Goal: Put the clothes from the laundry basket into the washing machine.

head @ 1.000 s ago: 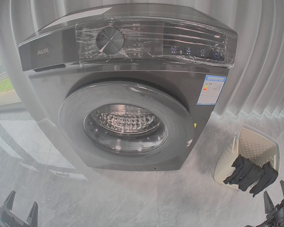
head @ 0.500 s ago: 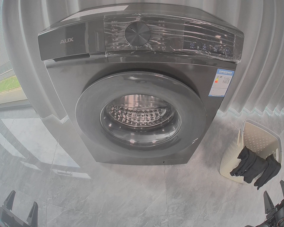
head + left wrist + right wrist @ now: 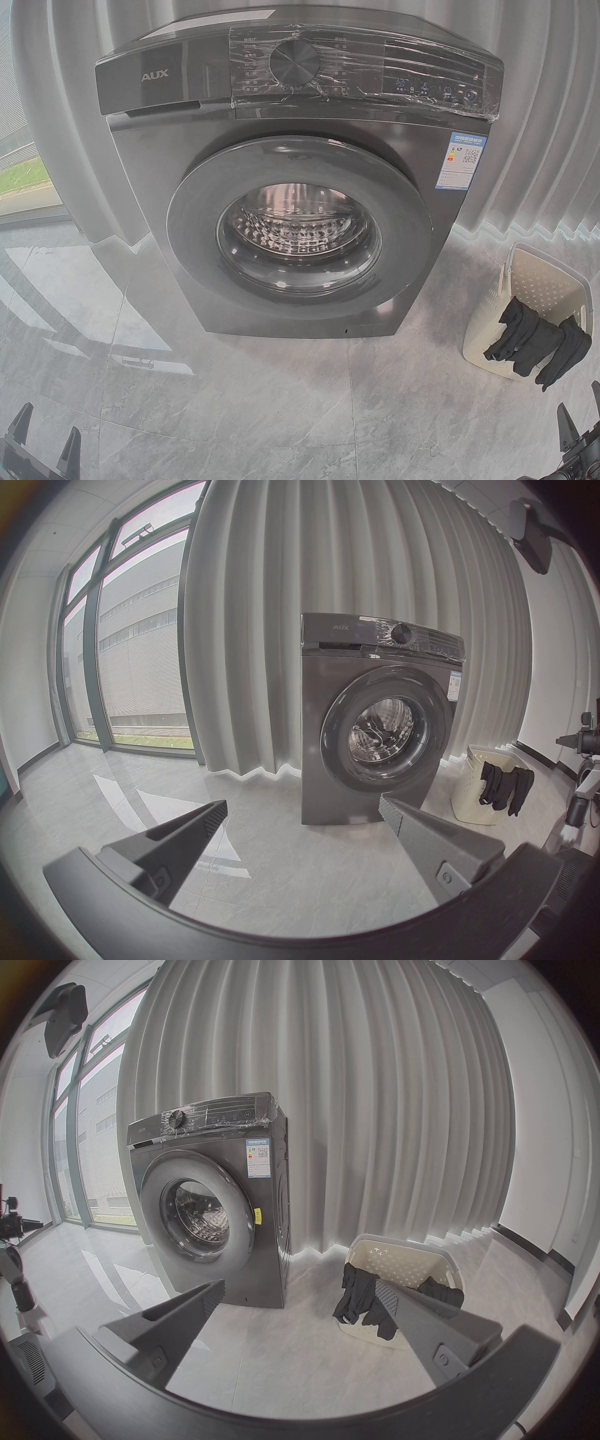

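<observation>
Dark clothes [image 3: 531, 340] hang down over the near rim of the laundry basket [image 3: 545, 284], on the floor to the right of the washing machine [image 3: 294, 206], just ahead of the right jaws, spread and empty; the left jaws, likewise spread, lie well apart.

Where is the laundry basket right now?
In the head view the cream perforated plastic laundry basket stands on the floor at the robot's right, beside the dark grey washing machine, black clothes draped over its near rim.

Head camera looks down, close on the washing machine [image 3: 294, 187]; both wrist cameras face it from farther back, all sharing the laundry basket [image 3: 484, 325].
</observation>
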`<state>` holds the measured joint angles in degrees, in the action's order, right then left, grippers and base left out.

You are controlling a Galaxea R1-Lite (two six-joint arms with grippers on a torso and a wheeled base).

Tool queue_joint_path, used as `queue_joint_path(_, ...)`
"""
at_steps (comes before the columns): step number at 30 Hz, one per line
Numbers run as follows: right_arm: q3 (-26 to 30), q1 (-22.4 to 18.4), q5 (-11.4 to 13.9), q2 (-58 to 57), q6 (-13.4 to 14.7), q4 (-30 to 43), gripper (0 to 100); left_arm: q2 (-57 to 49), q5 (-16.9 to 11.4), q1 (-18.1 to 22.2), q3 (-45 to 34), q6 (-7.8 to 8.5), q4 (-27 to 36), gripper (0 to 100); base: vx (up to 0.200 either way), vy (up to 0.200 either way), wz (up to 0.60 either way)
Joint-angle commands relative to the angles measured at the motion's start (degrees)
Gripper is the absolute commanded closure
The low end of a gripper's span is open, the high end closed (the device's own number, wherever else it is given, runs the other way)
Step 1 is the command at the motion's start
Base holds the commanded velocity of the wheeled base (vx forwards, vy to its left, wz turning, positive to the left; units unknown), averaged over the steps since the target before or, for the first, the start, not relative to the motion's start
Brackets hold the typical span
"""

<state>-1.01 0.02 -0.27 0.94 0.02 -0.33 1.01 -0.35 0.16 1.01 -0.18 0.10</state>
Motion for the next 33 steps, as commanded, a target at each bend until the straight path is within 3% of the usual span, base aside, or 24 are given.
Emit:
queue_joint_path(1, 1.0, 0.1, 0.0, -0.1, 0.0, 0.0, 0, -1.0, 0.0, 0.0, -1.0, -0.08, 0.0, 0, 0.0, 0.0, 0.0)
queue_joint_path(15, 1.0, 0.1, 0.0, -0.1, 0.1, 0.0, 0, -1.0, 0.0, 0.0, -1.0, -0.34, -0.1, 0, 0.0, 0.0, 0.0)
queue_joint_path(21, 1.0, 0.1, 0.0, -0.1, 0.0, 0.0, 0, -1.0, 0.0, 0.0, -1.0, 0.01, -0.1, 0, 0.0, 0.2, 0.0)
queue_joint_path(33, 1.0, 0.2, 0.0, -0.1, 0.0, 0.0, 0, -1.0, 0.0, 0.0, -1.0, -0.43, -0.1, 0, 0.0, 0.017, 0.0)
